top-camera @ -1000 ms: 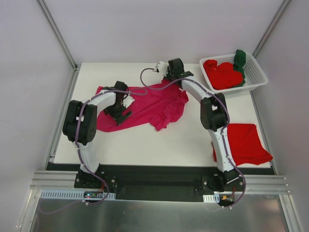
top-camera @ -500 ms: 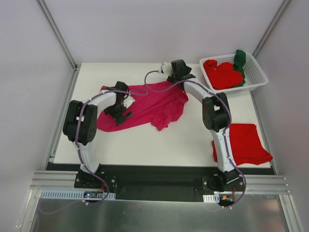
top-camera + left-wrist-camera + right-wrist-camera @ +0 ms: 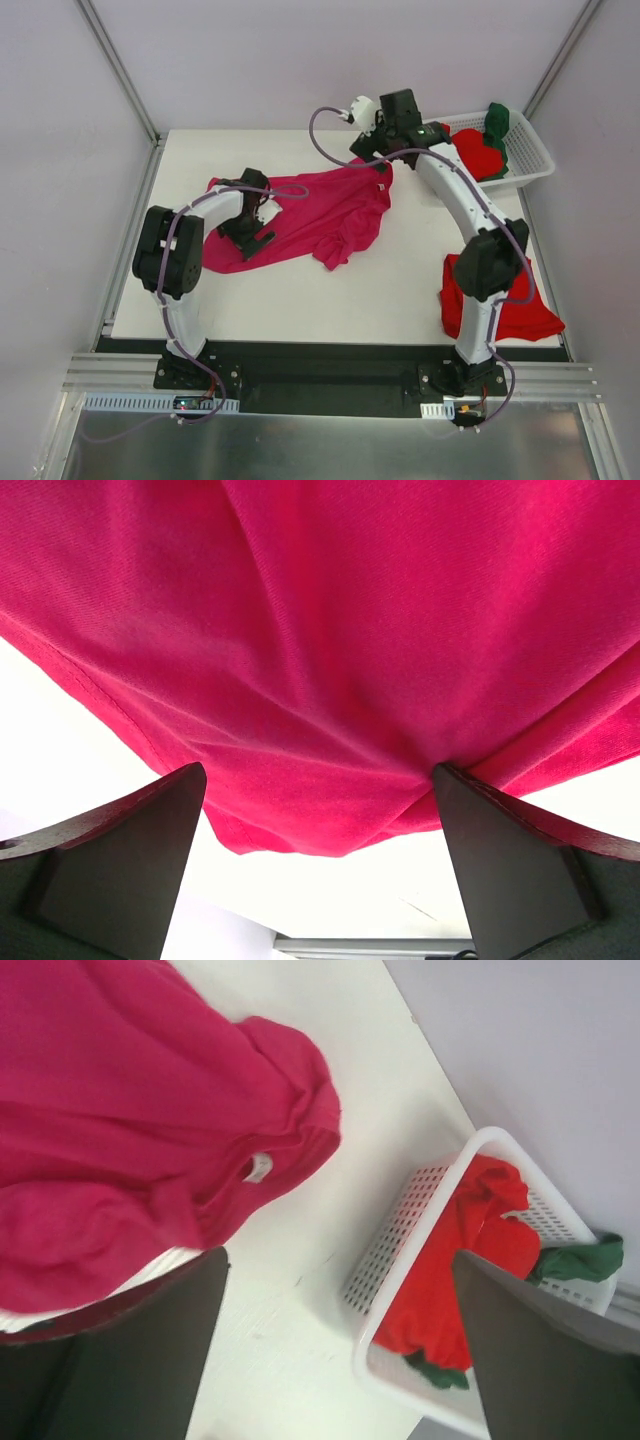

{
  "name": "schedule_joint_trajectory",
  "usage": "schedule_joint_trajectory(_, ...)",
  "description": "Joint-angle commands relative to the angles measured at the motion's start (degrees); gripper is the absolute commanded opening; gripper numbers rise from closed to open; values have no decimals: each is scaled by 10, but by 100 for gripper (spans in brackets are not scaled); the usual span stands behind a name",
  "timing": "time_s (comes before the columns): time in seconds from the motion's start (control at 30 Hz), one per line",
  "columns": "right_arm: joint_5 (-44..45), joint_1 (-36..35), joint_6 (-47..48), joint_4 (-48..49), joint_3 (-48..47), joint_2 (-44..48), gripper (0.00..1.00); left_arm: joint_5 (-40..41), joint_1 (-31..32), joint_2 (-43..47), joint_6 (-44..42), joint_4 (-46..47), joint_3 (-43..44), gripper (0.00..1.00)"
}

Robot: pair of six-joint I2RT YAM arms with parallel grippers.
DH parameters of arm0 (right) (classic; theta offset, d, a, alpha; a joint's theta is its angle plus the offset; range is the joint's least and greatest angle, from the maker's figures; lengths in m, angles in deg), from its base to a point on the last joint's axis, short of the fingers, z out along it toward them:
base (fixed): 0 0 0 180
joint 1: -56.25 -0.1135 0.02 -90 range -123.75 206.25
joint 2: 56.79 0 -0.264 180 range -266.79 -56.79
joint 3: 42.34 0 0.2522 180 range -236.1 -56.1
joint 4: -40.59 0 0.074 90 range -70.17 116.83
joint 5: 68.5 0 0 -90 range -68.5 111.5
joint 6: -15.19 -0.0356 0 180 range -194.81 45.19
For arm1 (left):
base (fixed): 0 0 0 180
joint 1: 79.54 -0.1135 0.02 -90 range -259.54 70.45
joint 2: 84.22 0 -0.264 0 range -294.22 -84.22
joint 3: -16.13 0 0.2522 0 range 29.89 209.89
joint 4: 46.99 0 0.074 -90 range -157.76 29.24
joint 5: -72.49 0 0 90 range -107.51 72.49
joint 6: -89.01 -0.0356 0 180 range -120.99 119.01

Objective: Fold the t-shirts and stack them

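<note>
A magenta-pink t-shirt [image 3: 320,212] lies spread and rumpled across the table's middle. My left gripper [image 3: 250,230] rests low on its left part, open; in the left wrist view the pink cloth [image 3: 350,630] hangs down to the wide-apart fingers [image 3: 120,870], ungripped. My right gripper [image 3: 378,150] hovers open above the shirt's far right corner, with nothing between its fingers [image 3: 120,1360]. Below it are the shirt's collar and white label [image 3: 258,1167]. A folded bright red t-shirt [image 3: 520,295] lies at the near right, partly behind the right arm.
A white slotted basket [image 3: 535,165] stands at the far right corner, holding crumpled red shirts [image 3: 470,1260] and a dark green one [image 3: 580,1260]. The right arm arches over the table's right side. Bare white tabletop [image 3: 330,295] shows in front of the pink shirt.
My right gripper has opened, let go of the pink shirt's far right edge, and risen to the right toward the basket. The left gripper has stayed put.
</note>
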Motion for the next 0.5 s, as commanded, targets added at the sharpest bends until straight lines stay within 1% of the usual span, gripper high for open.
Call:
schedule_joint_trajectory(0.0, -152, -22, -97, -151, 42, 81, 96, -1, 6, -30, 12, -10, 2, 99)
schedule_joint_trajectory(0.03, -162, -25, -118, -159, 66, 84, 96, -5, 6, -32, 18, -10, 6, 99)
schedule_joint_trajectory(0.13, -182, -34, -139, -180, 104, 85, 98, -12, 6, -27, 35, -10, 23, 99)
schedule_joint_trajectory(0.17, -186, -34, -147, -179, 133, 86, 99, -15, 6, -26, 39, -11, 24, 99)
schedule_joint_trajectory(0.27, -195, -33, -163, -153, 195, 85, 93, -21, 6, -15, 43, -9, 14, 99)
schedule_joint_trajectory(0.37, -199, -44, -172, -122, 246, 74, 92, -21, 6, -5, 46, -9, -2, 99)
schedule_joint_trajectory(0.47, -194, -56, -185, -102, 258, 57, 92, -22, 6, 10, 41, -8, -22, 99)
